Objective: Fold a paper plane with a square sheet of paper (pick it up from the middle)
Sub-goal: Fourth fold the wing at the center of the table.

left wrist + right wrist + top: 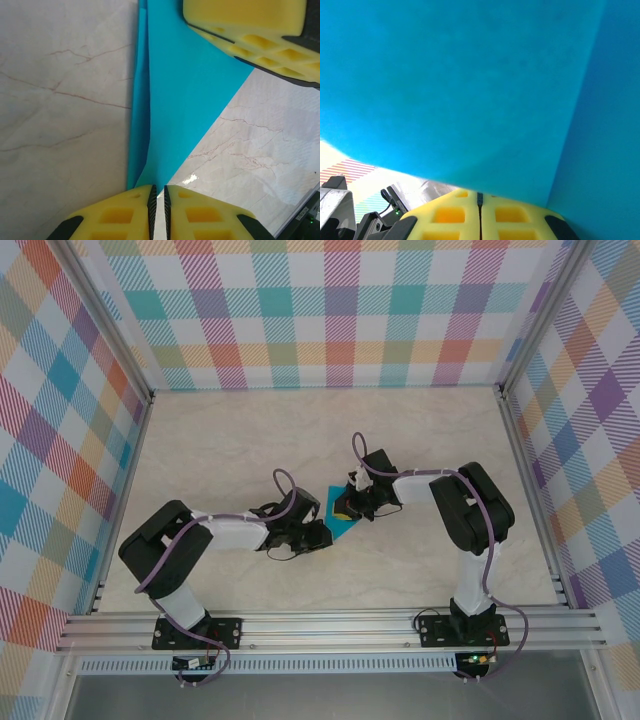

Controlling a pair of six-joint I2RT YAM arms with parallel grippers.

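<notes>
On the pale marbled surface (220, 440), the left end effector (322, 535) (159, 194) is closing at the near tip of the square sheet of paper (343, 530) (185, 100), its yellow fingers almost touching around a raised fold. The teal sheet lies mid-surface between the two arms, partly folded, with one slanted edge. At its right side, the right end effector (350, 508) (480, 199) rests against the paper, fingers together.

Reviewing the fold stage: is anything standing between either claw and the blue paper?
Nothing visible does. The left claw sits at the pointed end of the folded teal paper, and the right claw lies directly against it.
</notes>
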